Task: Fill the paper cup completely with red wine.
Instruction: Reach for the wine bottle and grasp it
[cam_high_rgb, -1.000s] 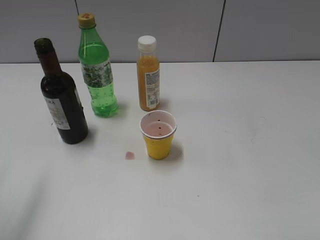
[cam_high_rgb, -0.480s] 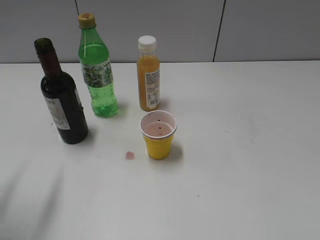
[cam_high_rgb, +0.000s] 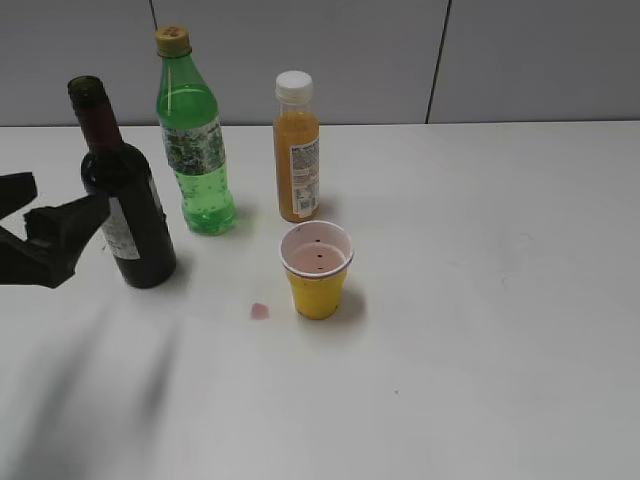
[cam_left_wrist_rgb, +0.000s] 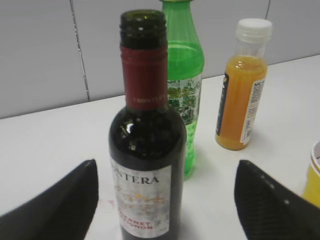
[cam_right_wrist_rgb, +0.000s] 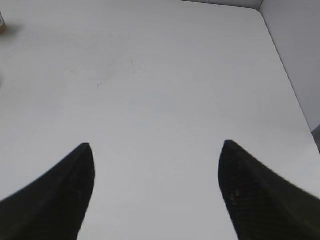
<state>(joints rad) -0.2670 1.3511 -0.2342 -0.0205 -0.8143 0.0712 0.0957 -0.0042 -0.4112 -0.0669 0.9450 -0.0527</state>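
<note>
The paper cup (cam_high_rgb: 318, 270) stands upright nearest on the white table (cam_high_rgb: 480, 300), holding only a pinkish film with dark specks. Left of it the wine bottle (cam_high_rgb: 122, 195), uncapped, is dark with red wine (cam_left_wrist_rgb: 147, 137). The left gripper (cam_high_rgb: 45, 225) hangs spread wide just beside it, grasping nothing. Behind stand the green soda bottle (cam_high_rgb: 195, 140) and orange juice bottle (cam_high_rgb: 297, 150), both capped. The right gripper (cam_right_wrist_rgb: 155, 192) is spread over bare table.

Bright even light, soft shadows, slight blur
</note>
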